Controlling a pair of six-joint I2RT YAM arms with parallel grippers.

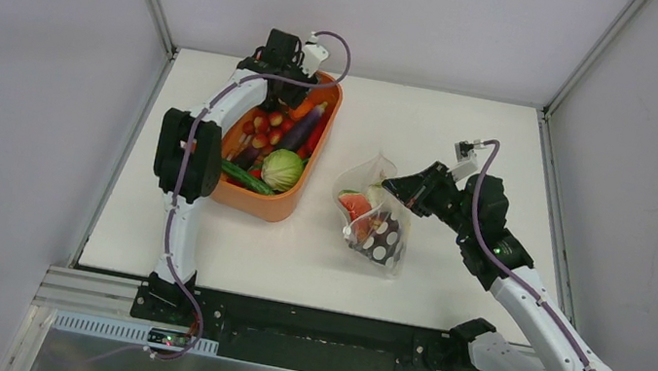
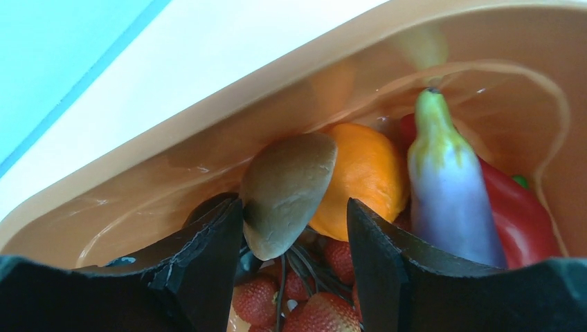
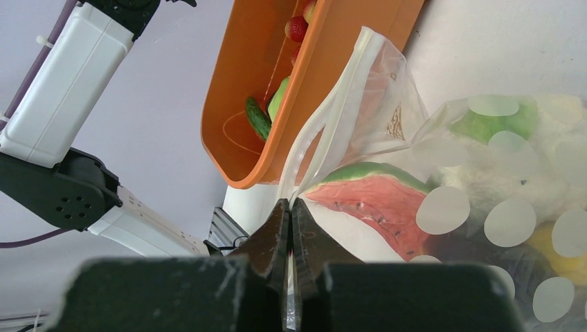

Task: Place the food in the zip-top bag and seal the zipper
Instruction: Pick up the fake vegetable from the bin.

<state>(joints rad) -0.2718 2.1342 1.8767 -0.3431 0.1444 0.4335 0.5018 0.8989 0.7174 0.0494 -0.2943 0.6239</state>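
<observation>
The left gripper [image 2: 294, 207] reaches into the far end of an orange plastic tub [image 1: 277, 209]. Its 2 black fingers stand parted on either side of a brown rounded toy piece [image 2: 287, 187], not clamped on it. An orange toy fruit [image 2: 370, 173] and a pale purple eggplant [image 2: 450, 194] lie just beside. The right gripper [image 3: 291, 207] is clenched on the rim of the clear white-dotted zip-top bag [image 1: 377, 220]. The bag lies on the white table [image 1: 471, 128] to the right of the tub, with a red melon slice [image 3: 374, 200] inside.

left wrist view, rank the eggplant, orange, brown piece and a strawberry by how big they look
1. eggplant
2. orange and brown piece: alike; the brown piece sits nearer and covers part of the orange, so unranked
3. strawberry
</observation>
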